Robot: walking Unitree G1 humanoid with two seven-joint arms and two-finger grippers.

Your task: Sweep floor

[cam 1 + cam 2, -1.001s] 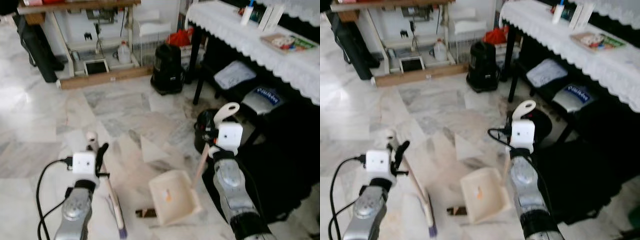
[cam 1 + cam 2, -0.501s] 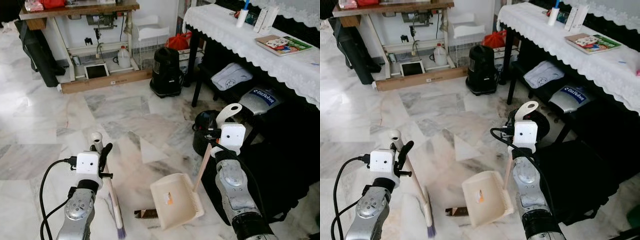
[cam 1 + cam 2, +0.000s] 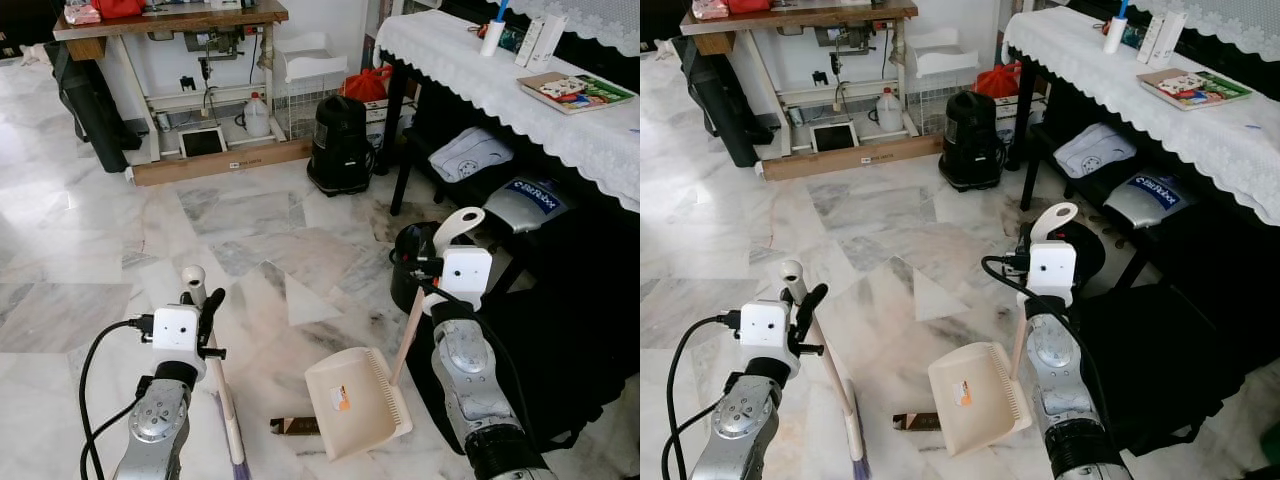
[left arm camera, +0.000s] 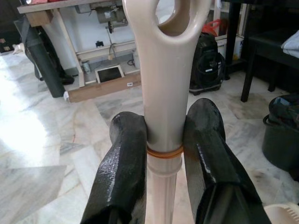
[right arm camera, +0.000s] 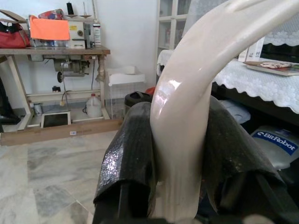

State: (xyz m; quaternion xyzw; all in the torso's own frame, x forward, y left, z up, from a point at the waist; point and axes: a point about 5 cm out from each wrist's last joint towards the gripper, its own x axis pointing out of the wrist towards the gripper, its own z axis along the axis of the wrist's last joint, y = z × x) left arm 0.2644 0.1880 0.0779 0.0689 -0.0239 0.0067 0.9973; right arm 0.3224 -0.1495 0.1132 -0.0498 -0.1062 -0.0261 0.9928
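1. Because sweeping takes two tools, each arm carries one: the left gripper (image 4: 163, 154) is clamped on the broom (image 3: 228, 420) handle just below its looped end, and the right gripper (image 5: 180, 158) is clamped on the curved top of the dustpan (image 3: 355, 402) handle.
2. Broom: the handle slants down and toward the robot, with the bristles at the near edge of the floor (image 3: 90, 260), left of centre. The high grip seems meant to give a long swing from a standing posture.
3. Dustpan: the cream pan rests on the floor at near centre. Its open mouth faces left, toward the broom, and its stick rises to the right gripper. In my judgement this facing is deliberate, so a rightward stroke carries debris in.
4. Debris: a small brown scrap (image 3: 294, 426) lies on the floor between the bristles and the pan mouth, just beside the pan. This looks like the present target. A pale triangular piece of the marble floor's pattern lies farther out, toward mid-floor.
5. Surroundings: a black bin (image 3: 412, 262) stands right of the pan, near the right arm, handy for emptying. A black vacuum cleaner sits farther off, a cloth-covered table (image 3: 470, 70) runs along the right, and a sewing table (image 3: 170, 20) stands at the far wall.
6. Judgement: the job is at the gathering stage, since the scrap is not yet in the pan. A short stroke to the right is called for, with the pan lip kept flat on the floor.
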